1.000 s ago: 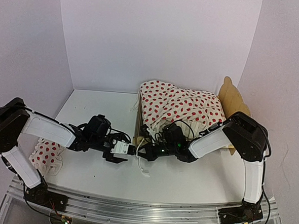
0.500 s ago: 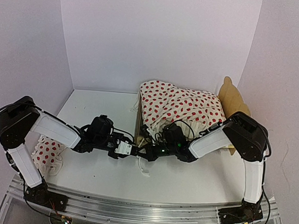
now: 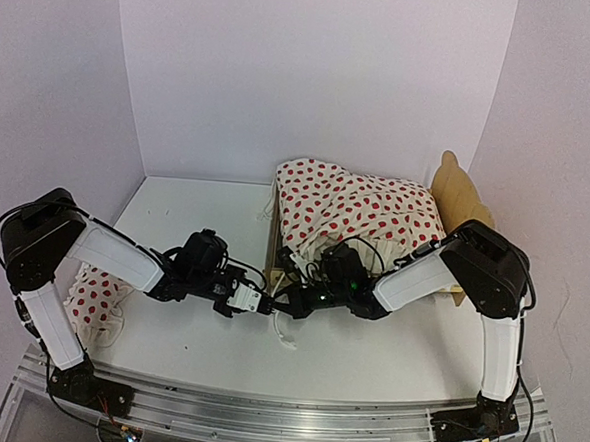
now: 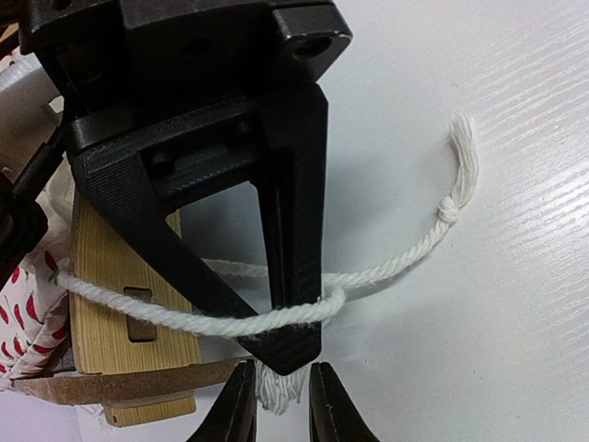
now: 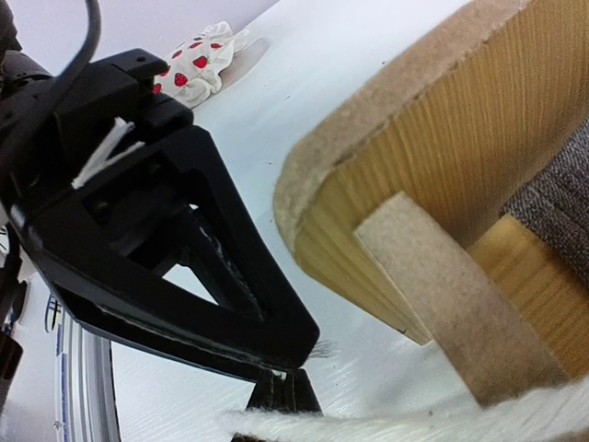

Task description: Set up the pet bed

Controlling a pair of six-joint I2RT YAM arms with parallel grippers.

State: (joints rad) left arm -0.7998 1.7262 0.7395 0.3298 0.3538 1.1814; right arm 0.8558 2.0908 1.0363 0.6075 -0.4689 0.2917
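Plywood pet bed [image 5: 442, 138] lies just beside right gripper [image 5: 284, 394].

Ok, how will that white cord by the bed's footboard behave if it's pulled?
Likely floppy: the white cord lies in a loose curve draped across the right hand, so it should follow any tug. Its twisted strands and frayed end look soft, probably grippy rather than slippery. The knot may snag.

The top camera looks down from behind the desk's [image 3: 197, 345] near edge, while both close-in wrist cameras share the white cord [image 4: 184, 320] and the pet bed's [image 5: 433, 157] foot.
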